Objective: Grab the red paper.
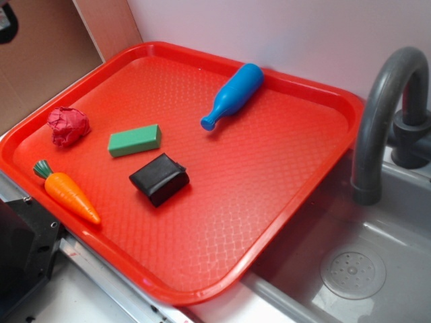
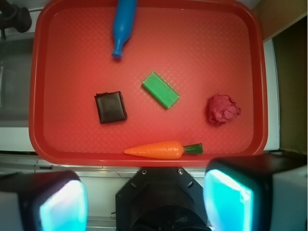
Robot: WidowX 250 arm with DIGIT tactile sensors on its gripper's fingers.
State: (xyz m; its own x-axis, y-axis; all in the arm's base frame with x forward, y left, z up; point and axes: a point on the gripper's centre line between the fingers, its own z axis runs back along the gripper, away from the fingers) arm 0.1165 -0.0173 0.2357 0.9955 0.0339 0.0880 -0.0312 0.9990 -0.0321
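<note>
The red paper point(image 1: 67, 125) point(image 2: 223, 109) is a small crumpled crimson ball lying on the left part of the red tray point(image 1: 269, 188) point(image 2: 67, 57). In the wrist view it sits at the right of the tray. My gripper point(image 2: 144, 202) hangs high above the tray's near edge, well back from the paper. Its two fingers point(image 2: 228, 199) stand wide apart with nothing between them. Only a small part of the gripper shows in the exterior view, at the top left corner.
On the tray also lie a green block point(image 1: 135, 140) point(image 2: 160, 90), a black square pad point(image 1: 159, 178) point(image 2: 110, 107), an orange carrot point(image 1: 67, 192) point(image 2: 161, 150) and a blue bottle point(image 1: 234, 95) point(image 2: 122, 26). A grey tap point(image 1: 384, 114) and sink point(image 1: 350, 269) stand to the right.
</note>
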